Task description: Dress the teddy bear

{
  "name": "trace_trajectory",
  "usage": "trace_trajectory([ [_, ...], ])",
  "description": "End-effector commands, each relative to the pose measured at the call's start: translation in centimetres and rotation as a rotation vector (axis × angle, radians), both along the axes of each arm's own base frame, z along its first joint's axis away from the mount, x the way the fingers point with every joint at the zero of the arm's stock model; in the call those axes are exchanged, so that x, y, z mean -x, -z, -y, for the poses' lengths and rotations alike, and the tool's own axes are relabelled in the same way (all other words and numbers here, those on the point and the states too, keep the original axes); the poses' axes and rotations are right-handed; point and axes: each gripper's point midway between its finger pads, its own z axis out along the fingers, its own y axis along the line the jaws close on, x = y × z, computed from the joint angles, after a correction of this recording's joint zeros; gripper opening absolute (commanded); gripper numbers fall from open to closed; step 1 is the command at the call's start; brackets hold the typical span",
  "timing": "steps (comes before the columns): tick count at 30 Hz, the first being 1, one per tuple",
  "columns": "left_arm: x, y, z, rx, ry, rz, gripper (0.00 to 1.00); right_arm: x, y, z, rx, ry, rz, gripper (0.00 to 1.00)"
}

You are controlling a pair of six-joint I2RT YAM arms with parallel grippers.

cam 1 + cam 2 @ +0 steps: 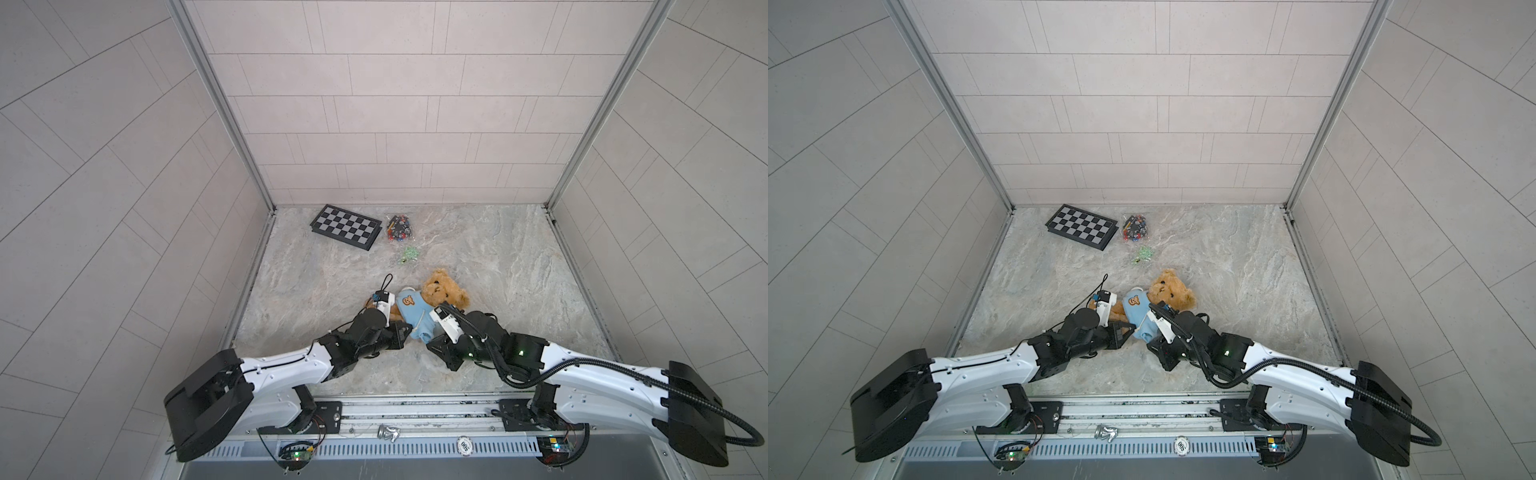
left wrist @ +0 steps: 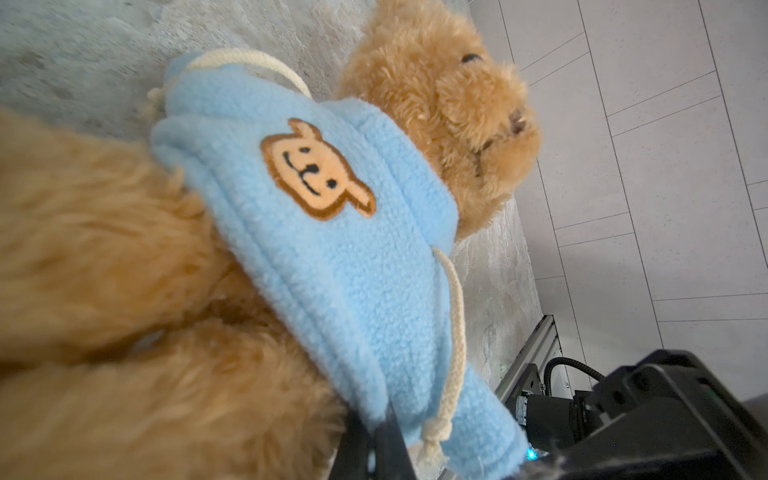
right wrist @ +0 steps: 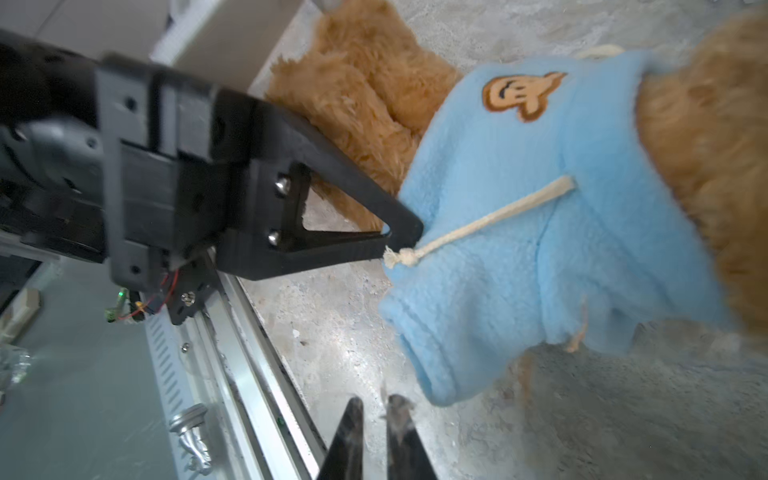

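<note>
Tiled walls (image 1: 395, 104), marbled floor (image 1: 478, 257)

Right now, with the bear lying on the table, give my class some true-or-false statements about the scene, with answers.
1. The blue hoodie covers the teddy bear's torso. True.
2. The jaws of the left gripper stand open and empty. False: they are shut on the hoodie's edge.
3. The chessboard lies near the back wall. True.
4. The right gripper grips the bear's head. False: it holds nothing and hovers beside the hoodie's sleeve.
</note>
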Motion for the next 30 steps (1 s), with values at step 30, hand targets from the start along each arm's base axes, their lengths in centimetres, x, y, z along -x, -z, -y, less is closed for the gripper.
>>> trace_trajectory([
  [30, 3.2, -4.1, 3.3, 0.065, 0.092, 0.031, 0.00, -4.8, 2.0, 3.4, -0.045, 0.309, 0.051, 0.31],
])
